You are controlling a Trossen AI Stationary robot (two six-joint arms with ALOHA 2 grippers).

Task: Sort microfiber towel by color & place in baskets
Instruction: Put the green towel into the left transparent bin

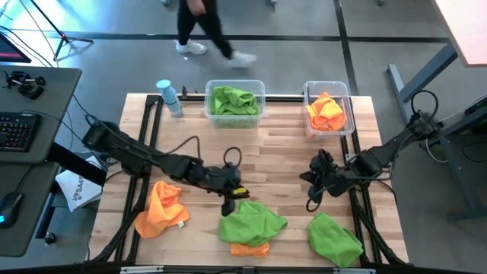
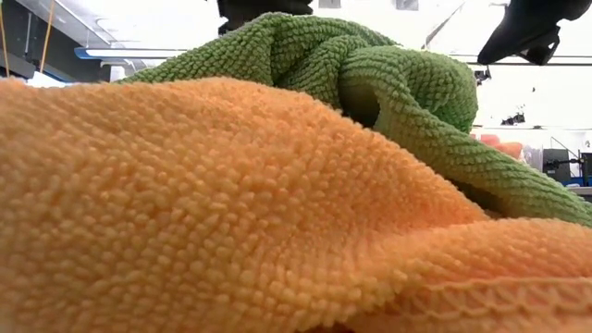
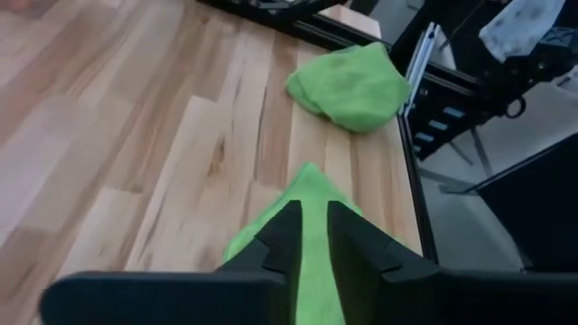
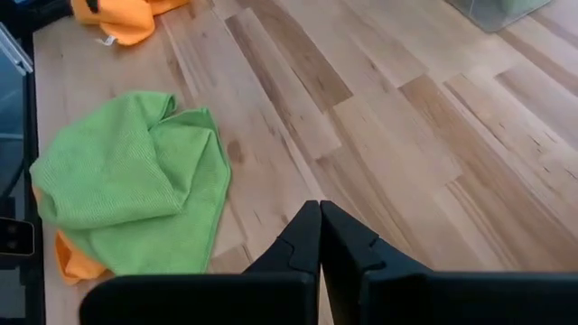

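Observation:
A green towel [image 1: 253, 222] lies near the table's near edge, on top of an orange towel [image 1: 249, 249] that peeks out below it. My left gripper [image 1: 230, 199] is above this towel's far-left edge and is slightly open. A second green towel [image 1: 335, 240] lies to the right, and a loose orange towel [image 1: 162, 208] to the left. My right gripper [image 1: 313, 190] hovers shut over bare wood between the two green towels. The wider basket [image 1: 259, 85] holds green towels. The narrower basket [image 1: 348, 99] holds orange ones. My left gripper holds nothing between its two fingers above the far-left edge [image 3: 310, 194]. A pointed bit of cloth lies below the fingertips [image 3: 289, 226]. The fingers slant down from the table's left. The towel lies on the table and on the orange towel.
A small light-blue bottle [image 1: 169, 97] stands left of the wider basket. Bare wood stretches between the baskets and the towels. In the low view the orange towel [image 2: 185, 203] and the green towel [image 2: 388, 83] fill the frame. A person [image 1: 202, 27] walks on the floor beyond the far edge.

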